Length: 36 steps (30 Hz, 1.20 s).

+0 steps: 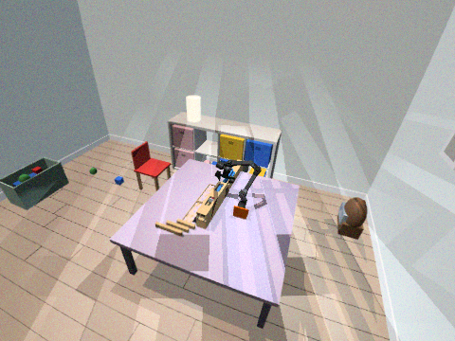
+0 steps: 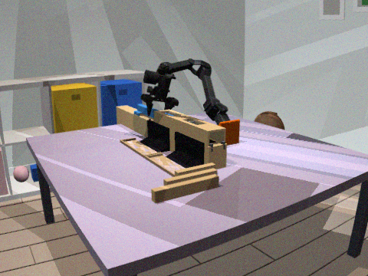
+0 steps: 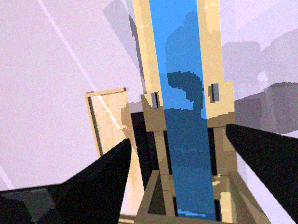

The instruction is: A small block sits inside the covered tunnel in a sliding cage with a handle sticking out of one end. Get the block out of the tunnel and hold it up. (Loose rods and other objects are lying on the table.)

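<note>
Top view: my arm (image 1: 250, 171) (image 2: 208, 86) arched over the lilac table (image 1: 237, 256) (image 2: 115, 230), its foot beside an orange panel (image 1: 241, 212) (image 2: 232, 132). My gripper (image 1: 223, 176) (image 2: 159, 110) (image 3: 178, 136) was at the far part of the long wooden tunnel assembly (image 1: 205, 214) (image 2: 216, 134) (image 3: 227, 102). Three wooden rods (image 1: 169, 228) (image 2: 185, 188) lay near its near end.

Exterior view: fingers pointed down, spread at the assembly's upper edge, where a blue bar (image 1: 218, 188) (image 2: 142, 112) (image 3: 180, 60) showed. Two dark openings marked the side facing the camera; a shallow wooden tray (image 2: 135, 146) (image 3: 107, 122) lay along it.

Wrist view: fingers parted, one on each side of the blue bar, gaps visible on both sides; nothing grasped. The bar ran lengthwise between wooden rails into the frame. Small block: I could not make one out on the table in any view, so its exact spot could not be told.
</note>
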Available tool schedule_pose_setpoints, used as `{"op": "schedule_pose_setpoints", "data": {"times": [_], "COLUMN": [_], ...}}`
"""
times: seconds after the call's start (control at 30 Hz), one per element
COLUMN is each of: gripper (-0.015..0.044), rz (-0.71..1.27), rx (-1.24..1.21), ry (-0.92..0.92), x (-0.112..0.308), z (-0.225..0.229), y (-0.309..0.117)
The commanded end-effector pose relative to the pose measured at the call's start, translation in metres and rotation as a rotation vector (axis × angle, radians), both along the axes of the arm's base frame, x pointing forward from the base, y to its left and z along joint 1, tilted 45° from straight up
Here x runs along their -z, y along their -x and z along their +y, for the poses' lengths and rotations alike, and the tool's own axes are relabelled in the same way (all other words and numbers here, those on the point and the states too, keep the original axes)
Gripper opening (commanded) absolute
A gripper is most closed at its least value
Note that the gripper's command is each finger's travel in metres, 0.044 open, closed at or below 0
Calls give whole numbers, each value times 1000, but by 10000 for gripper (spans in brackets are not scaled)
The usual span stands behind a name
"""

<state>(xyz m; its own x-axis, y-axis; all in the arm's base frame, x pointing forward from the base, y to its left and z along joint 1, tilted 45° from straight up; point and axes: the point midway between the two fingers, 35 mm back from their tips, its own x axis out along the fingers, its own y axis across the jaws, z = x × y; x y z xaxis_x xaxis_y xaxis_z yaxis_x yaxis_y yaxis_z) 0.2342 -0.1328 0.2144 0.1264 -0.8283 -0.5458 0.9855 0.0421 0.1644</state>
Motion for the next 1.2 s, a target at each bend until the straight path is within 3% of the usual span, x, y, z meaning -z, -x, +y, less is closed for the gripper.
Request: {"op": "schedule_pose_setpoints", "data": {"times": [0.0, 0.23, 0.43, 0.53, 1.17], "gripper": [309, 125, 85, 6, 0], "rz": [-4, -4, -4, -4, 0], "rx": [3, 3, 3, 3, 1], "ry": [0, 0, 0, -2, -2], "x": [-1, -1, -1, -2, -37], "z": [0, 0, 0, -2, -44], "y": [0, 0, 0, 0, 8]}}
